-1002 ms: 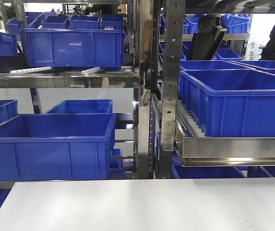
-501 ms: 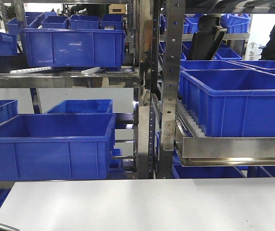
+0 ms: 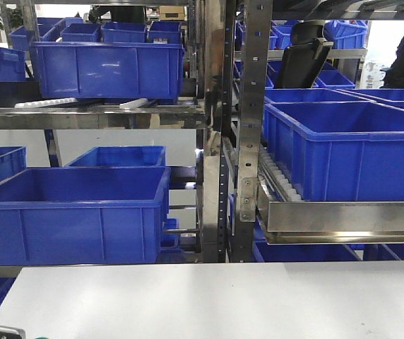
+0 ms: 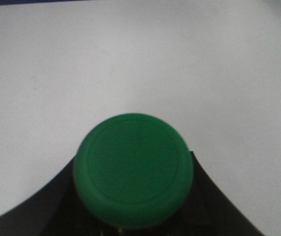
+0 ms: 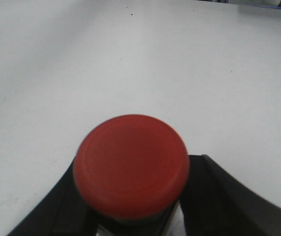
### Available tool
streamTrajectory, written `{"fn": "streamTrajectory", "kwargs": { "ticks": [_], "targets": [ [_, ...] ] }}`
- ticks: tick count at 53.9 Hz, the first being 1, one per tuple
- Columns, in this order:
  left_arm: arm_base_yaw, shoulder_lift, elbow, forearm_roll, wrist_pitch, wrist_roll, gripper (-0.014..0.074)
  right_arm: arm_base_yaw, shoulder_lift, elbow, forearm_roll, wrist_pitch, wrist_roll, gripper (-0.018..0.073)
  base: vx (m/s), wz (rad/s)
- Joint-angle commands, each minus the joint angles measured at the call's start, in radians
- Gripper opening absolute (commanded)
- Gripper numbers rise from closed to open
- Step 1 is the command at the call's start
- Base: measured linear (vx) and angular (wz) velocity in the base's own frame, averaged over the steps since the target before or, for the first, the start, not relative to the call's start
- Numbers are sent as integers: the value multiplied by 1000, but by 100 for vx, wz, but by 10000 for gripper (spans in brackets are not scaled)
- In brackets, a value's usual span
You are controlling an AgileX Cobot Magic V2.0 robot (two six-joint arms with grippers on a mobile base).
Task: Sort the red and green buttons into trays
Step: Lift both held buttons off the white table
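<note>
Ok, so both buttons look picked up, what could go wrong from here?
1. No tray shows on the table in any view; under the green button and the red button there is only bare white table, so a release now would likely miss.
2. Each cap hides where the black fingers meet the body, so a loose grip or slip could go unnoticed.

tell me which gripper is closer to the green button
Left. The green button sits between the fingers of the left gripper, its cap covering their tips. The right gripper holds the red button instead, and no green one shows in its wrist view.
</note>
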Motion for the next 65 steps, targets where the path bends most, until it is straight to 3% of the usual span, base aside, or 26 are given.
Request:
{"fn": "streamTrajectory", "kwargs": {
  "ticks": [1,11,17,23,28,35,43,54,59,65],
  "targets": [
    [-1,-113,-14,66,-47,-96,-7,-6,-30,4,11,-121,-17,-13,0,0],
    [-1,-286,-14,111,148,-235,-6,-6,-40,4,-43,-121,6,-11,0,0],
    [-1,-411,-15,114,302,-245,-3,-6,-93,4,-87,-86,62,-10,0,0],
    [-1,-541,-15,114,437,-245,-3,-6,-201,4,-99,3,197,-10,0,0],
    [-1,-639,-15,115,513,-245,-3,-6,-311,4,-96,87,316,-10,0,0],
    [-1,-762,-16,115,610,-250,-3,-6,-472,-10,-122,186,390,-10,0,0],
    [-1,-894,-74,115,879,-242,-3,-6,-702,-47,-241,367,510,-10,0,0],
    [-3,-1014,-152,78,1097,-87,-3,-6,-1018,-134,-421,733,747,-10,0,0],
    [-24,-1061,-154,-41,1170,22,-3,-6,-1149,-162,-542,862,862,-10,0,0],
    [-58,-1103,-154,-212,1259,204,-3,-1,-1287,-160,-745,873,997,-10,0,0]
  ]
}}
